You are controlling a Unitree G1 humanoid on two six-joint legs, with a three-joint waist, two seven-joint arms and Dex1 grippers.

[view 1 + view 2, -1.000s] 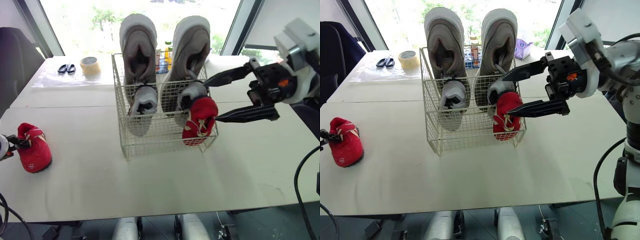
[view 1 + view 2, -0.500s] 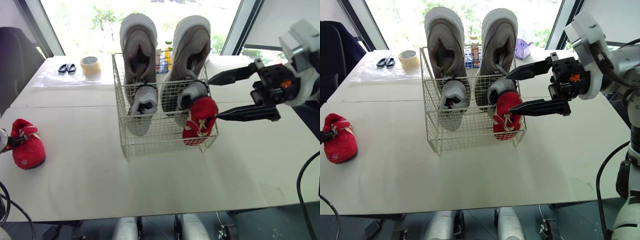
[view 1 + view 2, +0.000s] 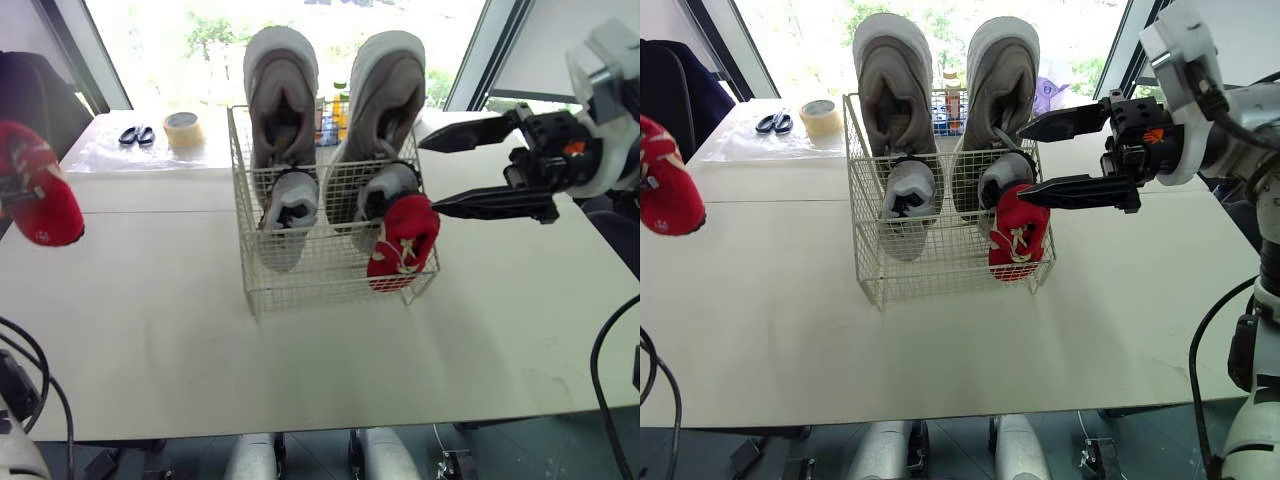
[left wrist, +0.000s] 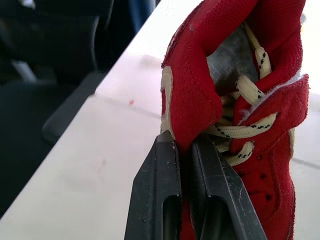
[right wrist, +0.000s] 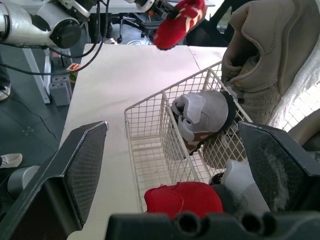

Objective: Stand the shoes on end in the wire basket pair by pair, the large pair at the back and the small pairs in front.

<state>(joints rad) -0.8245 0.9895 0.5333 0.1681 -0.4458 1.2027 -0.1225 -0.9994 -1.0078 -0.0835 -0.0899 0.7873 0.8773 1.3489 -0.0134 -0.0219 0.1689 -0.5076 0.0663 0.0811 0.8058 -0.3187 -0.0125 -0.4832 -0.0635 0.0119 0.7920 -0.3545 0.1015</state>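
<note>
My left gripper (image 4: 182, 144) is pinching the held red shoe (image 4: 260, 125) by the edge of its opening, fingers pressed nearly together on the fabric. That shoe is up off the table (image 3: 200, 340), out at the table's left side in the head view, well apart from the wire basket (image 3: 330, 278).

The right gripper (image 3: 430, 178) is spread wide with nothing in it. It hangs just to the right of the basket, around rim height (the lower finger is close to the basket's right wall; I can't tell if it touches).

The basket sits mid-table. The large grey pair (image 3: 281, 100) stands on end at the back, rising well above the rim. The small grey pair (image 3: 290, 205) stands on end just in front of it, one shoe per side. The second red shoe (image 3: 403, 240) stands on end in the front right corner, against the right small grey shoe. The front left spot has no red shoe.

On the far left of the table are a tape roll (image 3: 181, 130) and scissors (image 3: 132, 136), side by side.
</note>
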